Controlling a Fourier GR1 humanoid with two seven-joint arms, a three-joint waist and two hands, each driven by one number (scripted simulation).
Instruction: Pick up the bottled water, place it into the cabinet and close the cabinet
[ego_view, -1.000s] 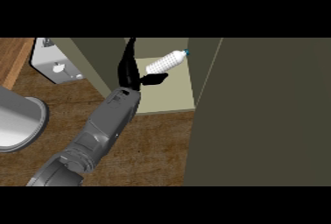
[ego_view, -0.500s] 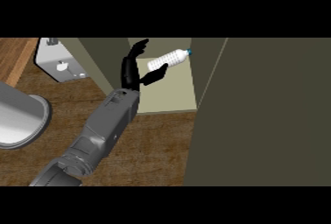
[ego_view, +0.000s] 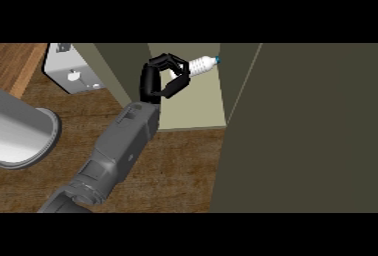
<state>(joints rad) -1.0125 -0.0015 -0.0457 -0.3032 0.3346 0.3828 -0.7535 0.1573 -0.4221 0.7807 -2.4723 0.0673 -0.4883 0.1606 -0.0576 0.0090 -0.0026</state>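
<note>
Head view: one robot hand (ego_view: 164, 77) on a grey forearm reaches into the open cabinet (ego_view: 193, 107), fingers curling shut, empty, in front of the bottled water (ego_view: 202, 65). Bottle lies tilted, blue cap pointing far right, just beside the cabinet's right inner wall. Dark cabinet door (ego_view: 303, 130) fills the right side. Pale shelf floor shows bare near of the hand. Left: wooden bench (ego_view: 74, 107), steel pot (ego_view: 22, 132), white appliance (ego_view: 70, 75). No legible label.

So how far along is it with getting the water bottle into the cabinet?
Pickup is done: the bottled water is already placed in the cabinet and let go. In hand: nothing; the bottle lies inside the open cabinet, cap pointing right. Left: drawing the hand out and closing the door.
</note>
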